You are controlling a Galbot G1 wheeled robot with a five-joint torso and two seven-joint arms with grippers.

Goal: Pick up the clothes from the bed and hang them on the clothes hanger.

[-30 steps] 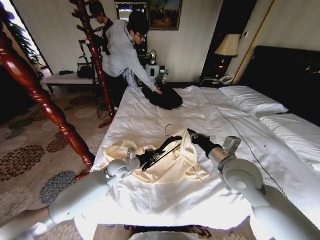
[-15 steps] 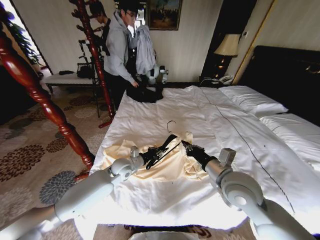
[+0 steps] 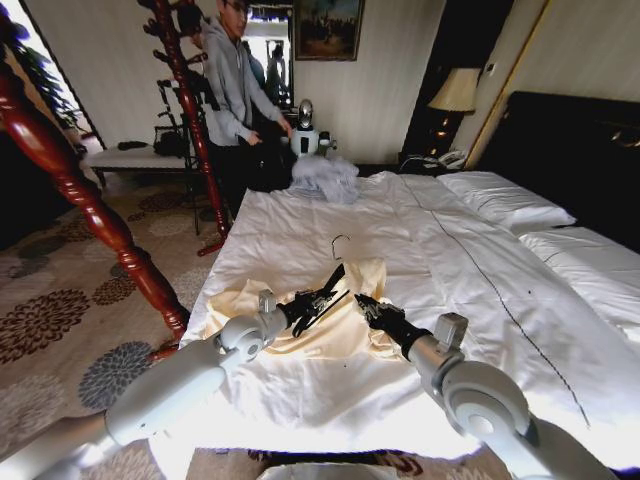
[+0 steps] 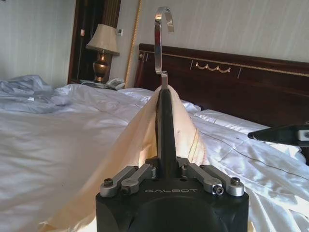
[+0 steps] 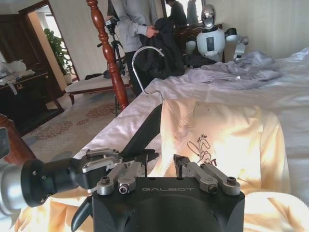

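The pale cream clothes lie crumpled on the white bed, near its front edge. My left gripper is shut on one arm of the black clothes hanger, whose wire hook points away from me. In the left wrist view the fabric drapes down both sides of the hanger. In the right wrist view the hanger's other arm runs in under the collar of the clothes. My right gripper is partly open and empty just right of the hanger, over the fabric.
A grey garment lies at the bed's far end, below a small white robot. A red-brown wooden coat stand and a thick turned post stand left of the bed. Pillows and the dark headboard are on the right.
My right gripper has drawn back toward me and left, off the raised fabric edge. The hanger has tipped slightly more upright. At the far end a dark garment was replaced by a grey one.
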